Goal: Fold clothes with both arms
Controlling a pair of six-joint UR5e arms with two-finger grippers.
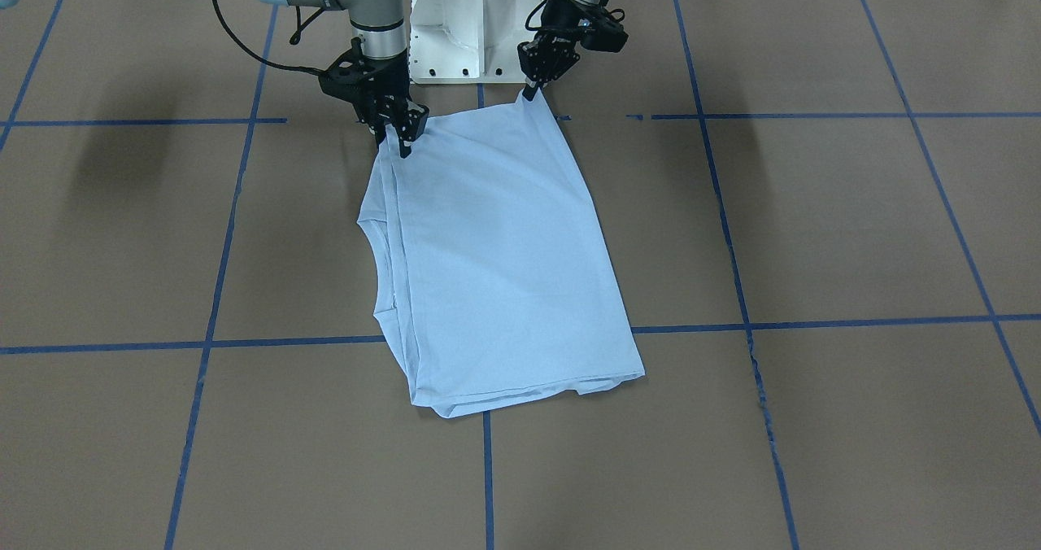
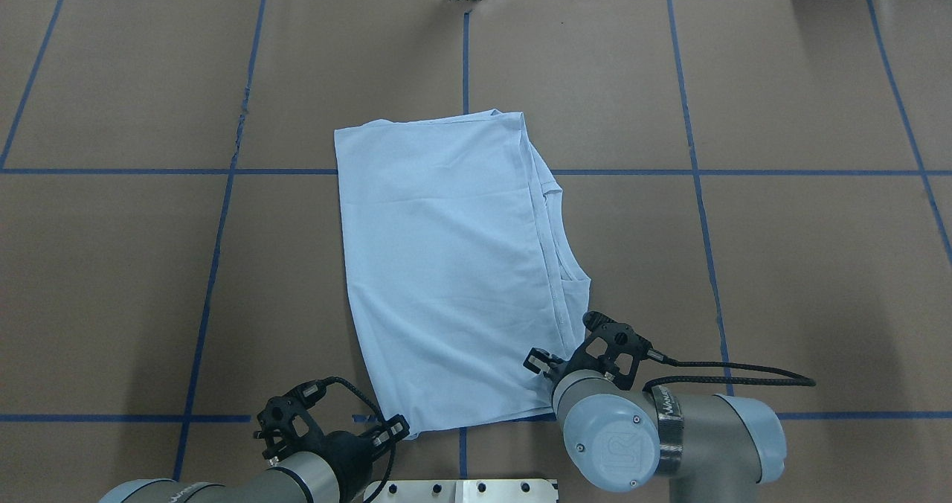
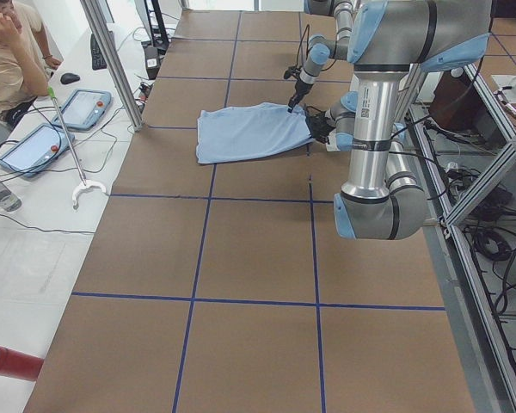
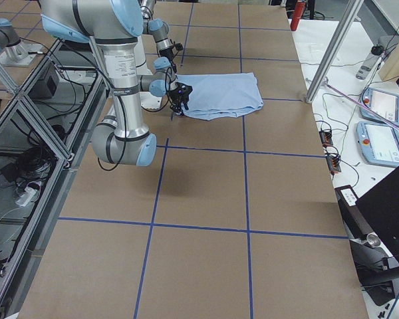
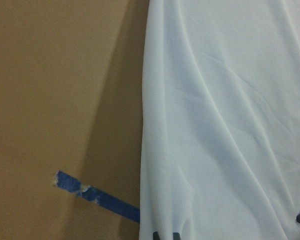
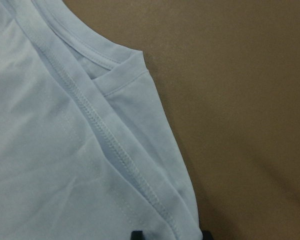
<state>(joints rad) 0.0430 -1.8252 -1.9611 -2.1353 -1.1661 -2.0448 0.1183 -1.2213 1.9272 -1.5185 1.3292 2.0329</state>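
A: Gripping what?
B: Left gripper nips one corner of the folded light blue T-shirt; right gripper is closing at the other, collar side.
A: And the shirt?
B: Spread on the brown table, by the white base

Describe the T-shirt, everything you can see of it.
The T-shirt is light blue, thin, soft knit, folded into a rough rectangle lying flat on the brown table. Stitched hems and the collar's curve show along the edge on the robot's right; no print shows. The left gripper pinches one near corner, tented up; the right gripper sits at the other, grip unclear.
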